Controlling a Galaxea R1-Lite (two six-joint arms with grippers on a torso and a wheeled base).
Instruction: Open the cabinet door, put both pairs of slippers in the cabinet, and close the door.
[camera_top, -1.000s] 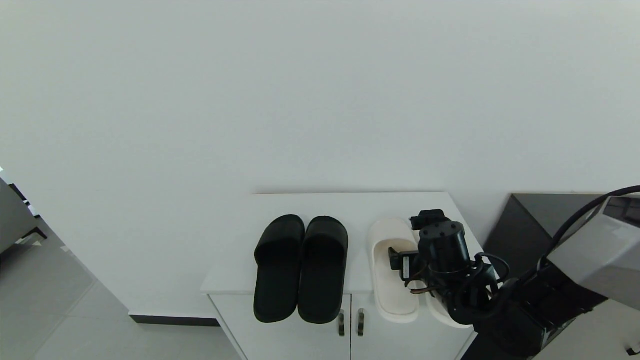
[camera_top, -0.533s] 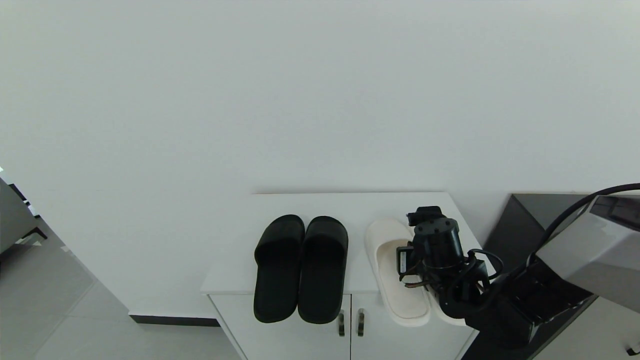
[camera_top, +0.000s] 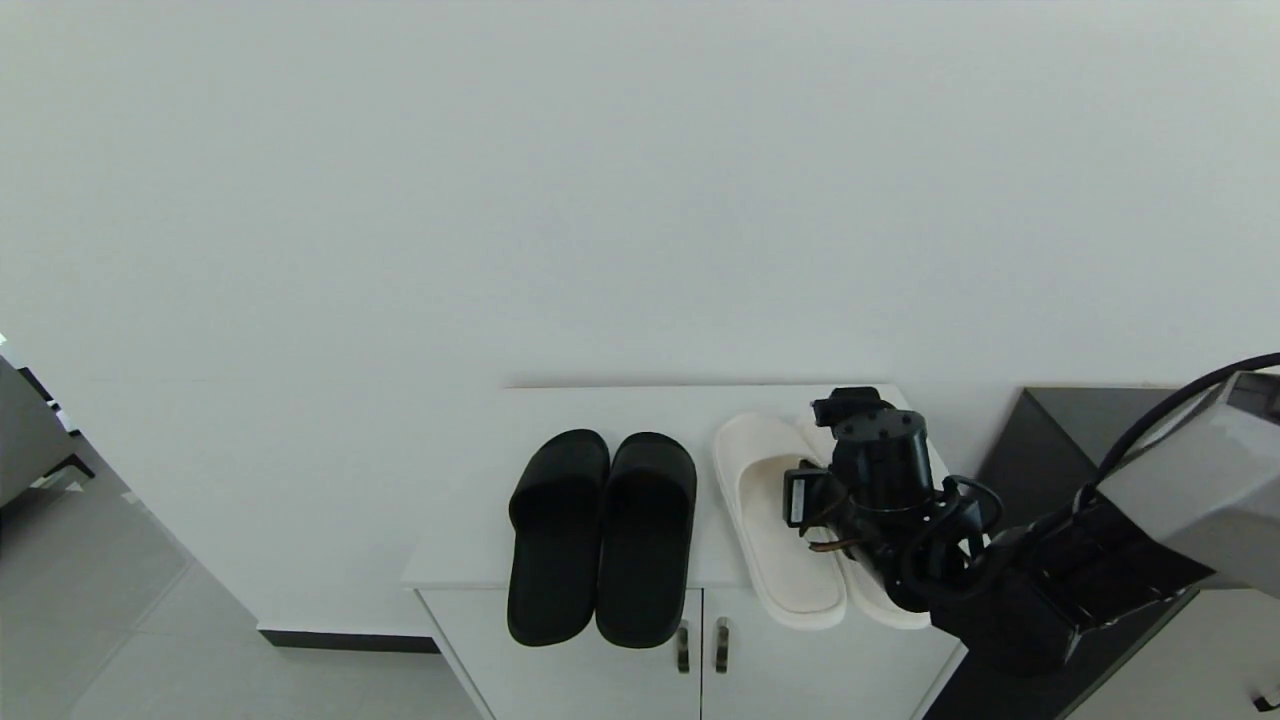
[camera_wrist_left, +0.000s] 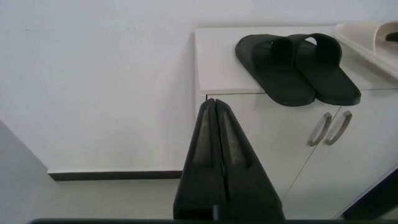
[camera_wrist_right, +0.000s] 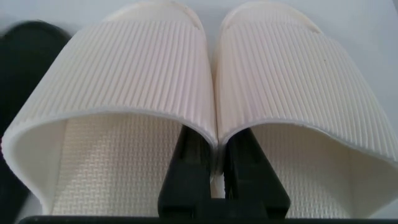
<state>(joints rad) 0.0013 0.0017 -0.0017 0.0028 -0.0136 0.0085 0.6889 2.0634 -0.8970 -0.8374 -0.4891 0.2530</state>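
Note:
On top of the white cabinet (camera_top: 690, 410) a black pair of slippers (camera_top: 600, 535) lies side by side, heels overhanging the front edge. To its right sits the white pair of slippers (camera_top: 770, 530), under my right arm. In the right wrist view my right gripper (camera_wrist_right: 217, 177) is shut on the two inner strap edges of the white slippers (camera_wrist_right: 137, 81), pinching them together. My left gripper (camera_wrist_left: 216, 112) is shut on nothing, low and off the cabinet's left front; the black slippers (camera_wrist_left: 298, 65) lie beyond it. Both cabinet doors are closed, with their handles (camera_top: 700, 645) meeting at the middle.
A white wall rises right behind the cabinet. A dark piece of furniture (camera_top: 1040, 430) stands to the cabinet's right. Grey floor (camera_top: 120, 620) is open to the left, with a grey furniture edge (camera_top: 25, 440) at the far left.
My right arm has shifted toward the wall and slightly left, taking the white pair with it; both white slippers now show side by side. The black pair has not moved.

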